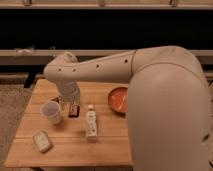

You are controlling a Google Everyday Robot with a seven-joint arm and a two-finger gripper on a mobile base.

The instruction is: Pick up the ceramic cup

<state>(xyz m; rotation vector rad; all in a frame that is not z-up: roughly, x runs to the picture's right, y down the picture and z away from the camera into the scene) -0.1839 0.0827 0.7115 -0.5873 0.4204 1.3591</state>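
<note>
The ceramic cup (51, 112) is small, white and tapered, and stands upright on the left part of the wooden table (65, 155). My gripper (74, 110) hangs down from the white arm (95, 70) just to the right of the cup, well above the tabletop. It is beside the cup, not around it. The arm's wrist hides part of the gripper.
A white bottle (91, 123) with a narrow neck stands right of the gripper. A wide orange bowl (118, 100) sits at the table's right, partly behind my arm. A small flat packet (42, 141) lies near the front left corner. A dark shelf runs behind the table.
</note>
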